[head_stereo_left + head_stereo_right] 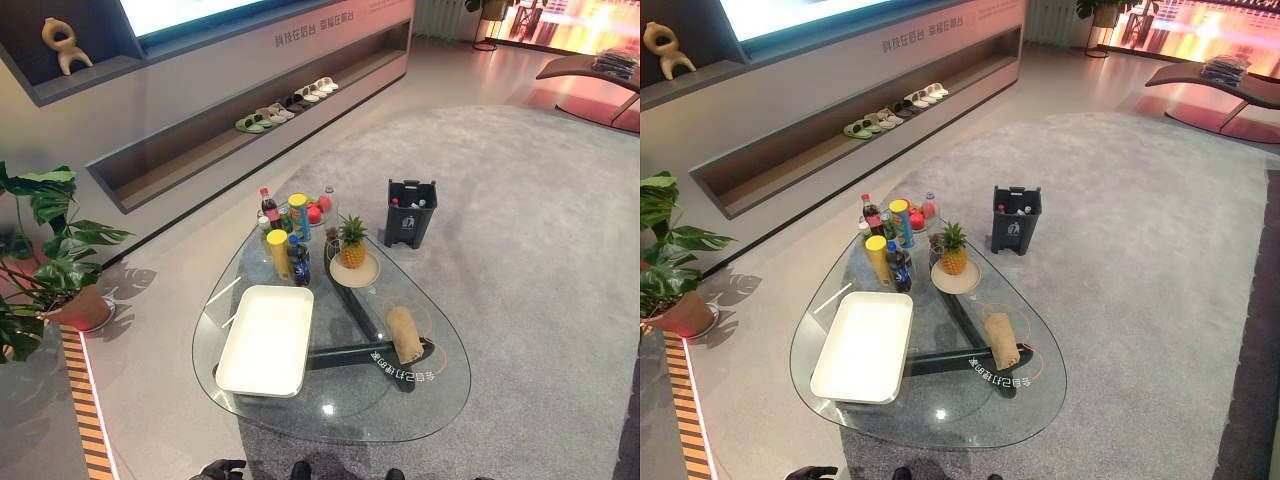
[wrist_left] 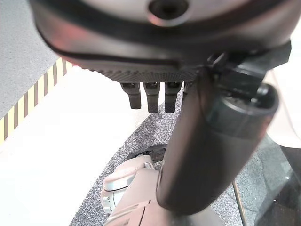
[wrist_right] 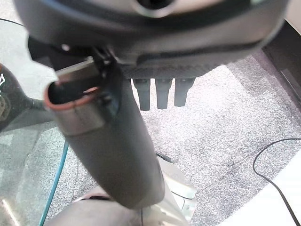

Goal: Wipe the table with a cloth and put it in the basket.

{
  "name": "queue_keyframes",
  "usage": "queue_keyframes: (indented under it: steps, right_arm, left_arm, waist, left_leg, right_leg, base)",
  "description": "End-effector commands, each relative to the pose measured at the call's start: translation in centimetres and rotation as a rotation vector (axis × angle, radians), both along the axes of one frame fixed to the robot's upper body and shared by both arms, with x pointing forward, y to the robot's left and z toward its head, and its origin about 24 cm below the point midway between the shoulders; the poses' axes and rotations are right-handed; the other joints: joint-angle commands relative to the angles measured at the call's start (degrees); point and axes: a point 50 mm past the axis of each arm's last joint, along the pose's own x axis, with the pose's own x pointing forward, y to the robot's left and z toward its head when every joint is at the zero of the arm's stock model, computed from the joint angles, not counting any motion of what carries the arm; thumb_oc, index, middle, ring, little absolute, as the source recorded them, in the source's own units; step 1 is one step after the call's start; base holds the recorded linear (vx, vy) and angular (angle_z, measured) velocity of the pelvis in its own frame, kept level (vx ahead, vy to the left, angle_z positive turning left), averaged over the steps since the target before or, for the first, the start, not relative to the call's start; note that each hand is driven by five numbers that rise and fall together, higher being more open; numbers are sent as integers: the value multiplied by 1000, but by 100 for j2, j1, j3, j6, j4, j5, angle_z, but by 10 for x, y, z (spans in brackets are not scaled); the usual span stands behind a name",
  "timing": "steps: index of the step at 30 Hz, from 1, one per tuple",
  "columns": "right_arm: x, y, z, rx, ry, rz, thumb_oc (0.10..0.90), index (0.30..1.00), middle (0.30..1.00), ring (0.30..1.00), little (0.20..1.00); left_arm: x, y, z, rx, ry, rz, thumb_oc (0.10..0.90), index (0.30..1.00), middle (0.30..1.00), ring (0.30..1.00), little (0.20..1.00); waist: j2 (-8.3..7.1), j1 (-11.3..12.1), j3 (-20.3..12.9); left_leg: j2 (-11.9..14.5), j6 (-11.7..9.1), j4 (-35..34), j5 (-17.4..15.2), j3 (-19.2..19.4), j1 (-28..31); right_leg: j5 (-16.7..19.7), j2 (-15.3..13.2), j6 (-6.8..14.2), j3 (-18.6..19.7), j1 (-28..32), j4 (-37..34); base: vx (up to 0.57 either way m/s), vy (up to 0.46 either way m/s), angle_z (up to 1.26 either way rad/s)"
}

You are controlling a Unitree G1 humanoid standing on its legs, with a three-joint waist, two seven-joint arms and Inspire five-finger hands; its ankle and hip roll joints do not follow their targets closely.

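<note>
Nearest you, both hands are hanging low beside the near edge of the table, gripping nothing. Your left hand [image 2: 155, 96] is showing its fingers straight and relaxed over the floor, thumb standing out, and your right hand [image 3: 160, 94] is doing the same over the carpet — both released, which suits a start where nothing has been picked up yet.

Just ahead, the glass table [image 1: 330, 410] is spreading out, and the white tray [image 1: 265, 340] is sitting on its left half, taking up much of the surface there. The rolled tan cloth [image 1: 404, 333] — your task's thing — is lying on the right half, well apart from the tray, so your right hand is likely the better placed one for reaching it. It is lying loosely rolled, so it will probably be needing unrolling or a firm pinch before wiping.

Further along, the pineapple [image 1: 351, 243] is standing upright on its plate, with bottles and cans [image 1: 285, 235] crowding just beside it; I judge they are limiting the wiping area to the near glass.

Beyond the table's far end, the dark basket [image 1: 410, 212] is standing on the carpet, open at the top, waiting for the cloth
</note>
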Motion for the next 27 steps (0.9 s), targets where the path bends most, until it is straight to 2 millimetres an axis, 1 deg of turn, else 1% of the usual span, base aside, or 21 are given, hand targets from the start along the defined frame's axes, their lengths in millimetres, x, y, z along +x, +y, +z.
queue_keyframes:
  steps: [1, 13, 18, 21, 23, 26, 27]
  right_arm:
    - [17, 10, 1, 20, -18, 0, 800, 900, 900, 900, 900]
    - [19, 8, 2, 16, -19, 6, 800, 900, 900, 900, 900]
    - [18, 7, 2, 16, -17, 4, 800, 900, 900, 900, 900]
    - [14, 6, 1, 18, -5, -1, 800, 900, 900, 900, 900]
    - [13, 4, 1, 15, -1, -2, 800, 900, 900, 900, 900]
    - [21, -1, 5, 6, -15, 8, 800, 900, 900, 900, 900]
    - [25, -1, 5, 2, -22, 12, 800, 900, 900, 900, 900]
  left_arm:
    - [24, -9, 3, -28, -22, -41, 800, 900, 900, 900, 900]
    - [26, -8, 4, -25, -27, -38, 800, 900, 900, 900, 900]
    - [25, -8, 4, -24, -27, -34, 800, 900, 900, 900, 900]
    - [22, -7, 3, -25, -21, -34, 800, 900, 900, 900, 900]
    - [23, -7, 3, -26, -32, -24, 800, 900, 900, 900, 900]
    - [38, -8, 8, -45, -103, -3, 800, 900, 900, 900, 900]
    - [46, -10, 11, -60, -145, 24, 800, 900, 900, 900, 900]
  waist:
    - [-245, 100, 186]
    - [-239, 99, 166]
    - [-238, 97, 177]
    - [-235, 83, 198]
    - [-216, 73, 262]
    - [-144, 32, 510]
    - [-108, 11, 646]
  left_leg:
    - [-213, 161, -2, -264, 190, 71]
    - [-213, 160, -2, -263, 189, 69]
    - [-215, 159, -2, -263, 175, 70]
    - [-227, 154, -2, -254, 155, 59]
    - [-232, 142, -2, -231, 159, 4]
    - [-256, 148, -2, -145, 173, -217]
    - [-280, 161, -2, -91, 163, -349]
  right_leg:
    - [116, -245, 198, -34, -17, 36]
    - [106, -244, 199, -36, -16, 40]
    - [109, -234, 196, -32, -12, 35]
    - [127, -234, 211, 5, -19, 30]
    - [155, -236, 220, 36, -73, 27]
    - [236, -236, 210, 108, -307, 32]
    - [288, -233, 203, 159, -454, 36]
  base:
    - [0, 0, 0]
    - [0, 0, 0]
    - [10, -1, 0]
    - [74, -1, 0]
    - [54, 6, 0]
    - [-25, 11, -1]
    - [-107, 29, -3]
